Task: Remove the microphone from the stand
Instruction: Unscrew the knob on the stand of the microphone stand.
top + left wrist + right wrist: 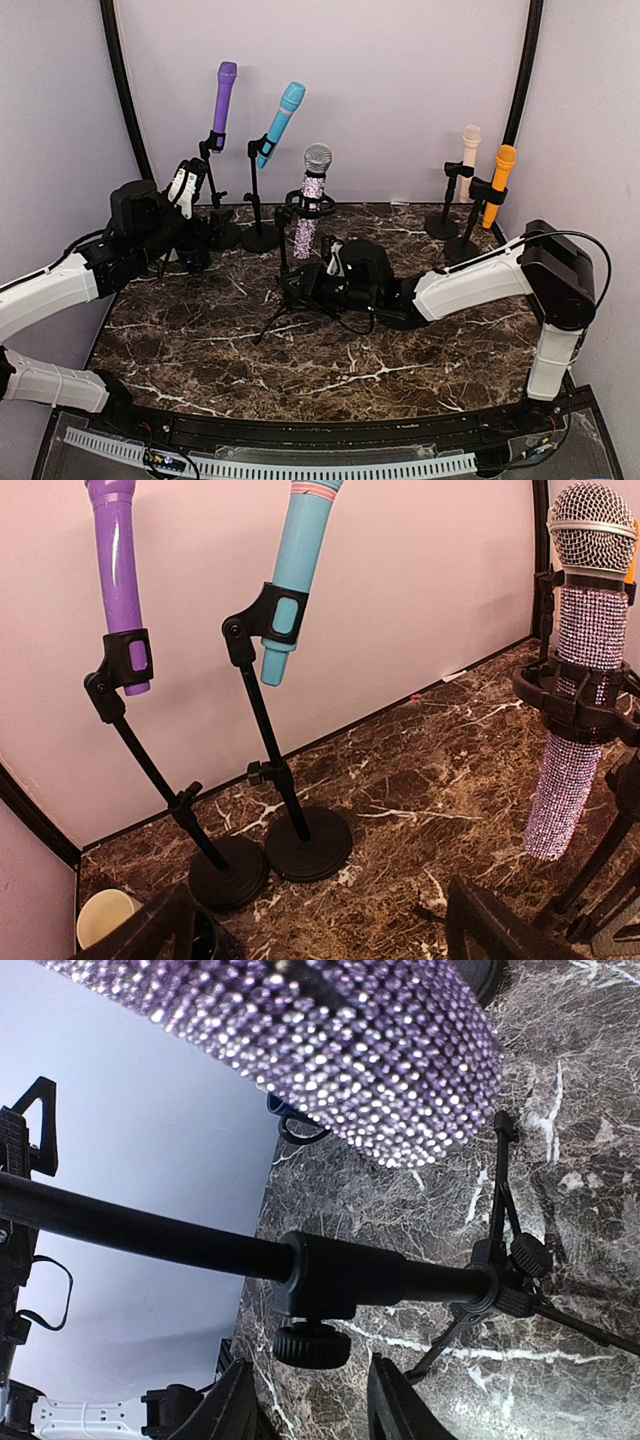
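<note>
The silver-headed, lilac rhinestone-covered microphone is held near upright, long axis vertical, in the black tripod stand at mid worktop. The right tool, narrowed, is set against the stand's tube below the microphone; whether it grips cannot be told. The left tool, wide, is left of the microphone, well apart. Room is open above.
</note>
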Motion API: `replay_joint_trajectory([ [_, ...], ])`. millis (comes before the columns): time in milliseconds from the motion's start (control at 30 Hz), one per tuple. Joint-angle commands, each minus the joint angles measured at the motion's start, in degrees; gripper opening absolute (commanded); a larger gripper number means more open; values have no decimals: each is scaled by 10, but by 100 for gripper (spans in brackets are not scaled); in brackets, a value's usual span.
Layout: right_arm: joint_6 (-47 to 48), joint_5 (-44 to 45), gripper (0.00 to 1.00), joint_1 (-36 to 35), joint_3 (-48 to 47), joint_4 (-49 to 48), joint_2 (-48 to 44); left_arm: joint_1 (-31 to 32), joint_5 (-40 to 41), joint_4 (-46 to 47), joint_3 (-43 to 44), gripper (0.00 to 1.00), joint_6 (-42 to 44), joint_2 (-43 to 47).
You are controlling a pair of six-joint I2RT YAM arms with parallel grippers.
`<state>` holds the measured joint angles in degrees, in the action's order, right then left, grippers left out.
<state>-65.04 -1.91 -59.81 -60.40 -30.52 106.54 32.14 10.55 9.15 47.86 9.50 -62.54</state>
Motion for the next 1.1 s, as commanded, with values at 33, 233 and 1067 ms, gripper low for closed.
replay_joint_trajectory([
  [33,3,3,37,7,-18,-12,10,3,4,9,-5,89,7,13],
  [233,2,3,36,10,-23,-13,16,3,3,9,-5,89,7,13],
  [1067,55,41,10,8,-51,49,24,3,-4,9,-4,89,3,10],
])
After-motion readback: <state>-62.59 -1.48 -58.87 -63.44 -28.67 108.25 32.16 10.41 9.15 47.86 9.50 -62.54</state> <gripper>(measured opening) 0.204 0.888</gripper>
